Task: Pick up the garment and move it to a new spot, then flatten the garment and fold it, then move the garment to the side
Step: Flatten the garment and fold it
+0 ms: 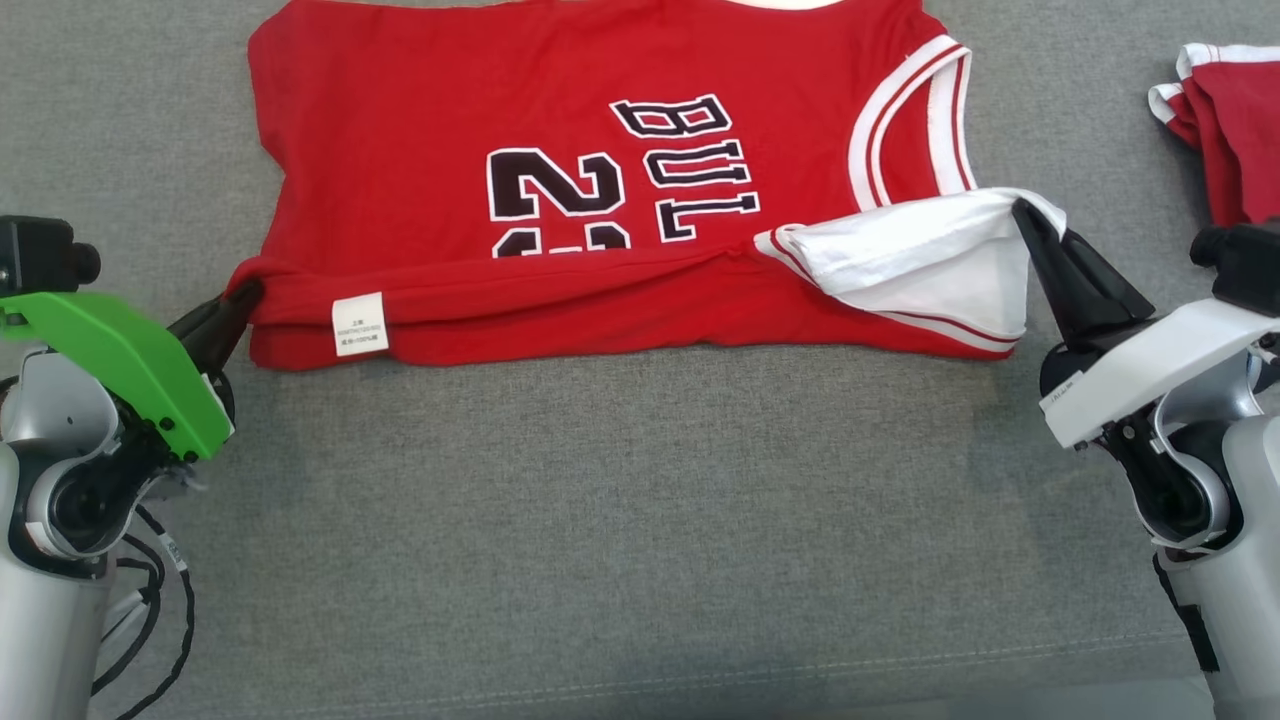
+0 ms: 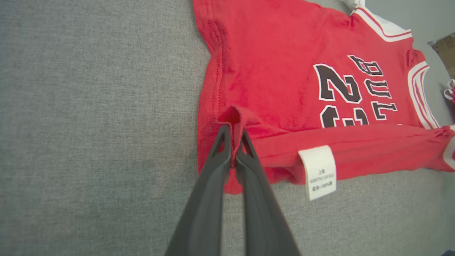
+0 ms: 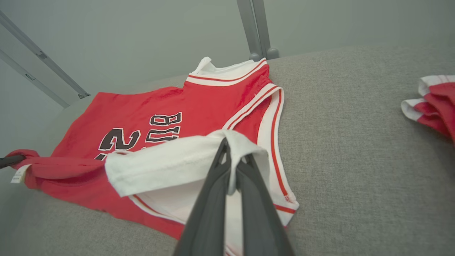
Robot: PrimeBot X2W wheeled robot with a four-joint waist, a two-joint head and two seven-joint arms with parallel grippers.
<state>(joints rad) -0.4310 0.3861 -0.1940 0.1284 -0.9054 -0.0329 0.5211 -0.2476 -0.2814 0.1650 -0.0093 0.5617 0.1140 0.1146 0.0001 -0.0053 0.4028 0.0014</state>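
The garment [image 1: 450,120] is a red jersey with black "BUL" lettering, spread across the grey cushion with its near edge folded up over itself. My left gripper [image 1: 243,297] is shut on the red hem corner at the garment's left end; in the left wrist view the garment [image 2: 284,71] bunches into a pinch held by the left gripper [image 2: 233,129]. My right gripper [image 1: 1022,212] is shut on the white panel at the right end, lifting it slightly. In the right wrist view the right gripper [image 3: 233,149] pinches white cloth of the garment [image 3: 142,117].
A smaller bunched red piece with white trim [image 1: 1225,120] lies at the far right, seen again as the same red piece [image 3: 433,103]. A white care label [image 1: 360,323] hangs from the folded edge. Bare grey cushion [image 1: 640,520] stretches toward me. Metal posts [image 3: 256,28] rise behind the cushion.
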